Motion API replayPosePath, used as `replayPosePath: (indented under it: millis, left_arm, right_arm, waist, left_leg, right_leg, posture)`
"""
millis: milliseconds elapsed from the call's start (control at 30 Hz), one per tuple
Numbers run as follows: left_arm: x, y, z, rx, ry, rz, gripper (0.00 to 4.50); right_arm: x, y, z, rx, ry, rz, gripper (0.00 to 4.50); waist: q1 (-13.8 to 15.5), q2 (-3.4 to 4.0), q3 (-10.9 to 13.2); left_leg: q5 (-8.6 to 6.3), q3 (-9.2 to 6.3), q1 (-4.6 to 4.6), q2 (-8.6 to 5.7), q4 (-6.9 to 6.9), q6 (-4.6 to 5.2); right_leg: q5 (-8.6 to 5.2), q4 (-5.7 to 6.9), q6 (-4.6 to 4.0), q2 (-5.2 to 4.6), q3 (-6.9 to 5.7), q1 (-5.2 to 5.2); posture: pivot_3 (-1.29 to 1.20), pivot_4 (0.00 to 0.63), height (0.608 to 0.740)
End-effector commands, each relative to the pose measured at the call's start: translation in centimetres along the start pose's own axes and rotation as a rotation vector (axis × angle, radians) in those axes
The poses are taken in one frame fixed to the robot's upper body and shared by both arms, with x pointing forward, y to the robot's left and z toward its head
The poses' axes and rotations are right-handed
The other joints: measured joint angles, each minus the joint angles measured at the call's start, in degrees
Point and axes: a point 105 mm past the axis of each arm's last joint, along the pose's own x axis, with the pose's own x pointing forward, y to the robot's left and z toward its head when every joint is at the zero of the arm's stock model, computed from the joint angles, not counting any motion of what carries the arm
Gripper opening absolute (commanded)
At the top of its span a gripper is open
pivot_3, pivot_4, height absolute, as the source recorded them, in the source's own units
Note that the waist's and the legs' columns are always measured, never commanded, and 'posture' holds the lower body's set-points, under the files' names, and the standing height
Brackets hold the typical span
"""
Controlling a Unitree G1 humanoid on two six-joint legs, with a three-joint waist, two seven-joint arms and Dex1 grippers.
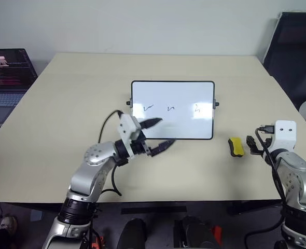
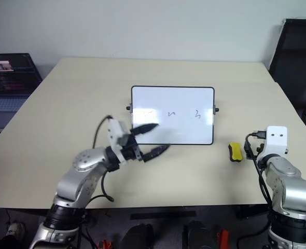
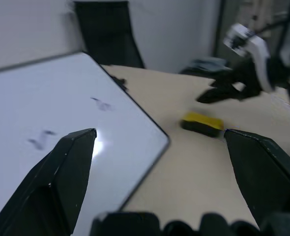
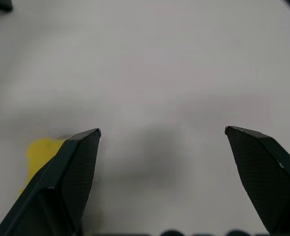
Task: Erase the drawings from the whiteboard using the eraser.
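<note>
- We see the eraser point(image 1: 236, 147) lying on the table point(image 1: 65, 104), right of the whiteboard point(image 1: 172, 98), just left of our released right pincer point(image 4: 162, 132)
- Our left pincer point(image 1: 162, 133), released, hovers over the whiteboard's near edge, near the drawings point(image 1: 170, 108)

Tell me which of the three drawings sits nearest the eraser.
The drawing at the row's right end, closest to the whiteboard's right edge. The eraser lies on the table off the board's right lower corner; the other two drawings sit farther left.
</note>
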Motion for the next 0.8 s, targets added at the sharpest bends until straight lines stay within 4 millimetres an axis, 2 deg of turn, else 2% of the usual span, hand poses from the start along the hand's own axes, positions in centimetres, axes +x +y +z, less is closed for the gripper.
replayPosePath:
  millis: [33,433,567,800]
  left_arm:
    - [0.2,-0.7,-0.6,0.052,0.036,-0.1,4.5]
    - [1.4,-1.3,-2.4,0.18,0.118,-0.262,4.5]
    - [1.9,-1.0,-1.9,0.21,0.099,-0.262,4.5]
    - [1.8,-0.6,-2.2,0.228,0.102,-0.237,4.5]
  right_arm:
    - [-0.9,0.9,1.4,0.033,-0.007,0.031,4.44]
    - [-0.7,4.1,1.2,0.056,0.086,0.12,4.44]
    - [-0.2,4.7,0.7,0.06,0.107,0.143,4.44]
    - [0.3,5.5,0.2,0.071,0.122,0.16,4.44]
  waist:
    - [-0.1,0.02,0.0]
    - [0.2,0.03,0.0]
    - [0.1,0.02,0.0]
    - [0.1,0.03,0.0]
  left_leg:
    - [0.0,-0.02,0.0,0.01,0.0,0.0]
    - [0.0,-0.02,-0.05,0.0,0.0,0.01]
    - [0.0,-0.04,-0.05,0.01,0.0,0.0]
    - [0.0,-0.05,-0.06,0.01,0.0,0.01]
  right_leg:
    - [-0.02,0.0,0.02,0.04,0.0,0.0]
    - [-0.02,-0.05,0.02,-0.01,0.0,-0.02]
    - [-0.03,-0.04,0.03,-0.01,0.01,-0.03]
    - [-0.03,-0.04,0.04,-0.01,0.0,-0.04]
  posture:
    - [0.0,0.15,0.74]
    - [0.0,0.15,0.74]
    - [0.0,0.15,0.74]
    - [0.0,0.15,0.74]
